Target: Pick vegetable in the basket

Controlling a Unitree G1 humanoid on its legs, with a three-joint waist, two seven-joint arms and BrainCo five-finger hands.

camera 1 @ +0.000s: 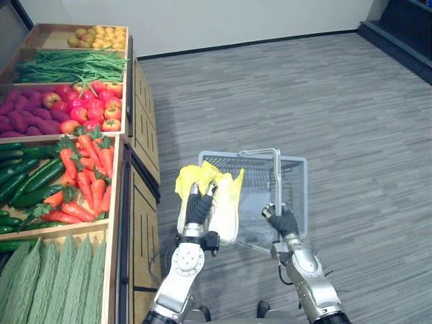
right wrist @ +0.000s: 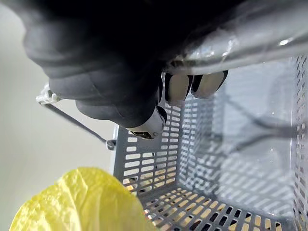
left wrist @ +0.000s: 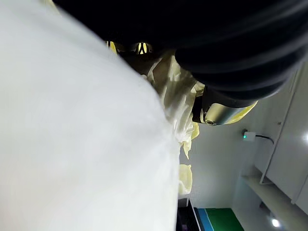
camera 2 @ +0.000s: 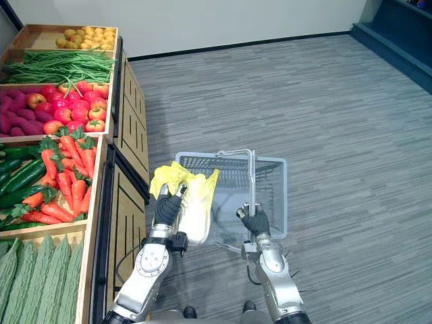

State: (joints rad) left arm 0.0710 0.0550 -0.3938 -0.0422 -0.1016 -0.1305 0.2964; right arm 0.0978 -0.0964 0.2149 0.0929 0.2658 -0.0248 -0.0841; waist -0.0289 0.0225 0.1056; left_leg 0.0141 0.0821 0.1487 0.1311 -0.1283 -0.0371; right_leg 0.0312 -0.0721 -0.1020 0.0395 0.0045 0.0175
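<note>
Left eye view, centre: left hand (camera 1: 199, 208) wraps the cabbage (camera 1: 229, 202) (floppy leaves, firm white base grips best), right hand (camera 1: 283, 221) clutches basket handle (camera 1: 276, 177).

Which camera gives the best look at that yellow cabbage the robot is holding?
Either eye view: nearly the whole cabbage shows there, held by the left hand at the basket rim. The left wrist view shows its white stalk close up; the right wrist view, one yellow leaf.
</note>
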